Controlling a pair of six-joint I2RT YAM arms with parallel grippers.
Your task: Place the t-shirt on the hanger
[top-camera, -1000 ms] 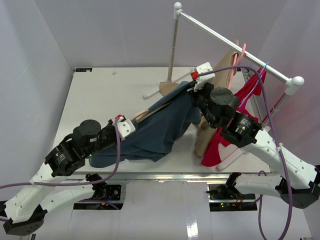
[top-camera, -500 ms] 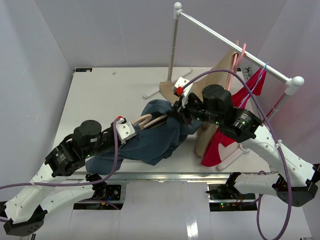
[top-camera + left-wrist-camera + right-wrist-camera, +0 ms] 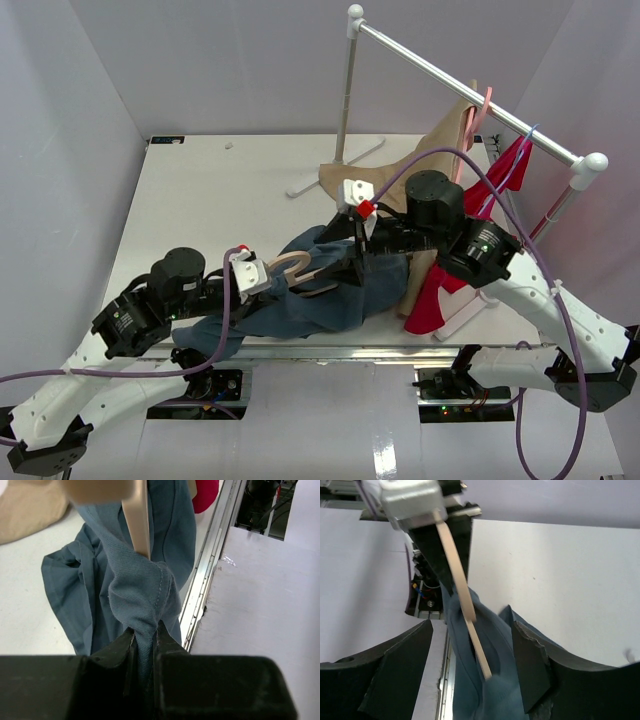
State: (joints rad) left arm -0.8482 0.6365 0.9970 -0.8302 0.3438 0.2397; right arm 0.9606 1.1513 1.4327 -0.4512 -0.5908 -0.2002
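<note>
Left gripper (image 3: 145, 639): jaws closed, clamped on a bunched fold of the slate-blue t-shirt (image 3: 335, 300). In the left wrist view the fabric rises from between the fingers, and one pale wooden bar of the hanger (image 3: 465, 597) enters the fold from above. Whether the fingers also bear on the hanger inside the fabric cannot be told.

Right gripper (image 3: 471, 627): jaws apart, holding nothing. In the right wrist view its two black fingers stand on either side of the hanger bar and of the fabric gathered around it. Neither finger clearly touches them.

T-shirt position: crumpled on the white table (image 3: 200, 180), near its front edge, between the two grippers. One part is lifted by the left gripper.

Hanger position: over the middle portion of the t-shirt. In the top view its curved hook lies just beside the left gripper, and its frame runs toward the right gripper, partly covered by fabric.

Surroundings: a garment rack (image 3: 450, 75) stands at the far right of the table. A tan garment (image 3: 440, 150) hangs from it on a pink hanger (image 3: 480, 110). A red garment (image 3: 428, 295) reaches down to the table, just beside the right edge of the t-shirt.
</note>
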